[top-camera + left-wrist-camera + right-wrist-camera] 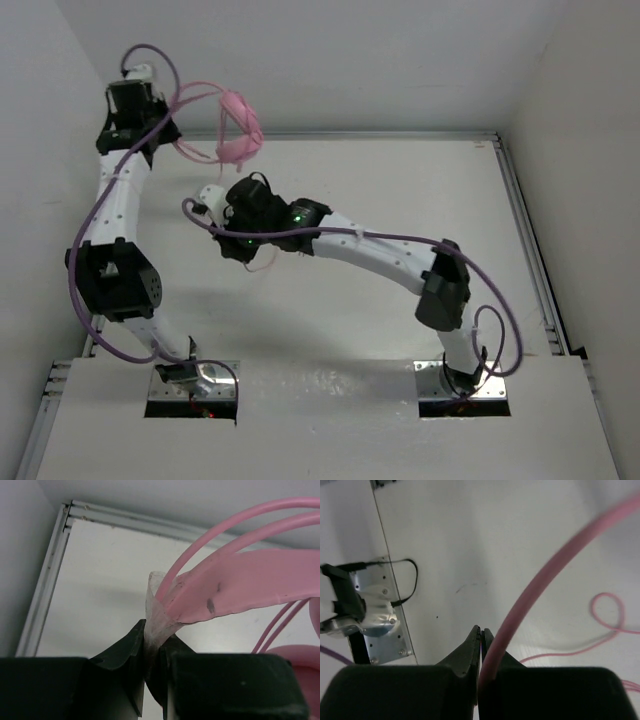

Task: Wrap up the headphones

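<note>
while the left claw (152,652) hangs high by the far left corner, we see its two fingers pressed together on the pale, flattened end of the headband (240,592). this leaves the pink headphones (238,125) dangling in the air off it, above the back edge of the tabletop (400,190). from the left wrist we catch part of one round earcup (300,662) at the lower right, and thin pink strands arcing up past the headband. the right claw (481,639) sits lower, over the left part of the tabletop. its jaws are all but closed, and the cord (540,580) comes out from between the tips and sweeps up to the right, clear of the surface. more of the same cord lies slack on the tabletop beyond, curled into a small loop (607,612). we cannot tell from above where the cord runs between the two claws.
</note>
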`<move>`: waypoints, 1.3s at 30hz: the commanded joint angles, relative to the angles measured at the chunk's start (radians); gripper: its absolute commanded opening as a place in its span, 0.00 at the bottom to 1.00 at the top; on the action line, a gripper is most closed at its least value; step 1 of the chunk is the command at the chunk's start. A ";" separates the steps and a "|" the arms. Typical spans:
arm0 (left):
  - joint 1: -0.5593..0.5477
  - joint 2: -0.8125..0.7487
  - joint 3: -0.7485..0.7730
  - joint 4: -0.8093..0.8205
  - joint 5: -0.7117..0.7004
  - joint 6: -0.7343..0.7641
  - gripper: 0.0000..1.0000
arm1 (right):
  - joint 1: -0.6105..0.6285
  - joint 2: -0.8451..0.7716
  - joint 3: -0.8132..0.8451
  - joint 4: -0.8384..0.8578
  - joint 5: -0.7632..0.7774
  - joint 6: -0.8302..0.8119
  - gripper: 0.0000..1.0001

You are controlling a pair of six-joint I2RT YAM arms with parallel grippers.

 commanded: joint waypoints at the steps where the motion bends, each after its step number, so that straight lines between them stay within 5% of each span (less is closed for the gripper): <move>1: -0.100 -0.082 -0.091 0.098 -0.137 0.261 0.00 | 0.008 -0.212 0.067 0.008 0.139 -0.056 0.00; 6: -0.152 -0.072 -0.132 0.000 -0.066 0.445 0.00 | -0.042 -0.254 0.129 -0.105 0.383 -0.104 0.00; 12: -0.245 -0.097 -0.157 -0.127 0.131 0.582 0.00 | -0.212 -0.167 0.335 -0.336 0.495 -0.108 0.00; 20: -0.340 -0.135 -0.120 -0.247 0.287 0.593 0.00 | -0.311 -0.131 0.223 -0.265 0.832 -0.320 0.00; 30: -0.380 -0.160 -0.044 -0.285 0.195 0.594 0.00 | -0.355 -0.078 0.128 -0.136 0.911 -0.383 0.00; 32: -0.380 -0.158 -0.017 -0.310 0.241 0.579 0.00 | -0.366 -0.058 0.146 -0.167 0.865 -0.319 0.06; 33: -0.380 -0.158 -0.005 -0.320 0.290 0.568 0.00 | -0.380 -0.056 0.150 -0.176 0.781 -0.297 0.17; 36: -0.377 -0.149 0.062 -0.360 0.358 0.506 0.00 | -0.415 -0.096 0.066 -0.105 0.532 -0.208 0.27; 37: -0.376 -0.146 0.103 -0.379 0.370 0.474 0.00 | -0.423 -0.111 0.020 -0.059 0.474 -0.176 0.47; 39: -0.373 -0.134 0.147 -0.396 0.398 0.444 0.00 | -0.429 -0.131 -0.069 0.052 0.348 -0.125 0.67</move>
